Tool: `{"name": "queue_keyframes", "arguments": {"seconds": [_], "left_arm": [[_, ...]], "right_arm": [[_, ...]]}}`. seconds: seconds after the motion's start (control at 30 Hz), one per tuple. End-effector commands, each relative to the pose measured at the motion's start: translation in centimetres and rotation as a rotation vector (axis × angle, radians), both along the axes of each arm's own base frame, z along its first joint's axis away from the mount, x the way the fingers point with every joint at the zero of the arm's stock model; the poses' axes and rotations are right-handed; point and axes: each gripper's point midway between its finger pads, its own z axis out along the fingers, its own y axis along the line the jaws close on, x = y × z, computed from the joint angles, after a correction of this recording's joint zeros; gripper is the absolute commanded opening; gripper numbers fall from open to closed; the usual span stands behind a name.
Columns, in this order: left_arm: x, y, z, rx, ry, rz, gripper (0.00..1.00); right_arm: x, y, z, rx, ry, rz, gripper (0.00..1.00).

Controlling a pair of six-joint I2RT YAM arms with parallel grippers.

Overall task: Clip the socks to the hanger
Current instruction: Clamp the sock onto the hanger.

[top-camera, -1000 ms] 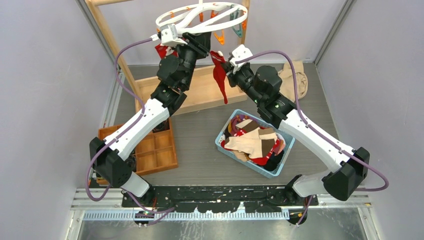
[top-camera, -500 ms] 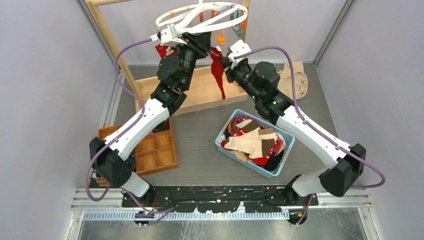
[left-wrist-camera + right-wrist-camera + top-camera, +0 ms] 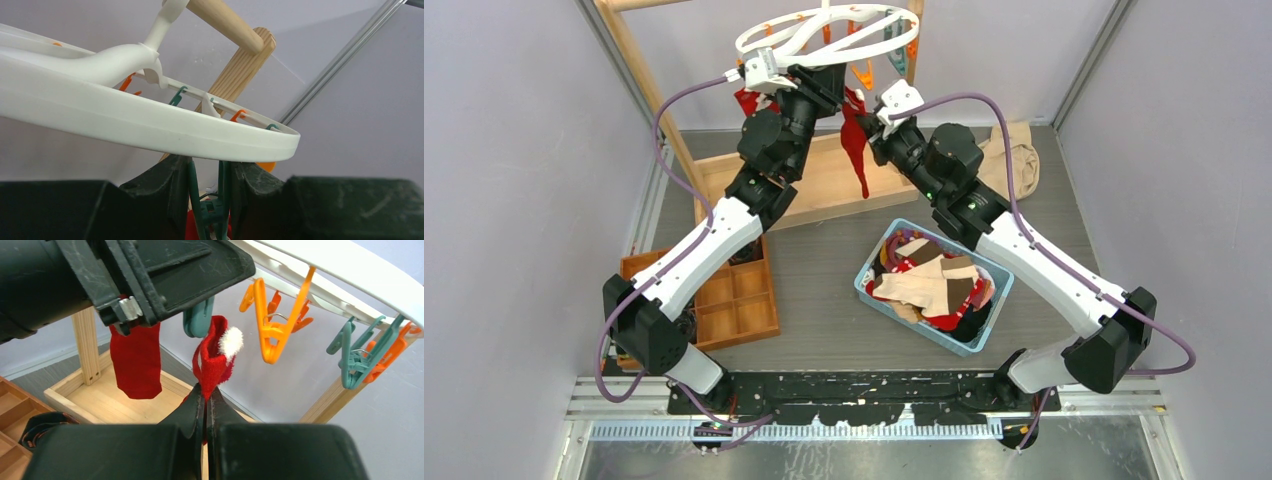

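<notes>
My left gripper (image 3: 210, 200), lower centre of its wrist view: fingers part closed, pressing both sides of a teal clip (image 3: 200, 212) directly under the hanger (image 3: 125, 120) rim. My right gripper (image 3: 206, 407): pinched fully shut on a red sock (image 3: 214, 360) with a white tuft, frame centre, its top just beside that clip's mouth. Second red sock (image 3: 136, 360) hangs to the left
</notes>
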Motion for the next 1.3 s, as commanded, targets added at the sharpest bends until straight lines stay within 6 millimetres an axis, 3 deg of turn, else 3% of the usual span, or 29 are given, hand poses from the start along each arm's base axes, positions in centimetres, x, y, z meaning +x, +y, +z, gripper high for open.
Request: {"name": "queue_keyframes", "arguments": {"seconds": [0.0,0.63,1.27], "left_arm": [[0.3,1.3,0.8,-0.019,0.01,0.038,0.0],[0.0,2.0,1.3,-0.037,0.008,0.048,0.0],[0.2,1.9,0.7,-0.033,0.026,0.048,0.0]], "right_arm": [[-1.4,0.2,4.3,0.059,-0.107,0.029,0.01],[-2.1,-0.6,2.0,0.009,-0.062,0.007,0.01],[-2.8,0.0,2.1,-0.001,-0.07,0.043,0.01]]}}
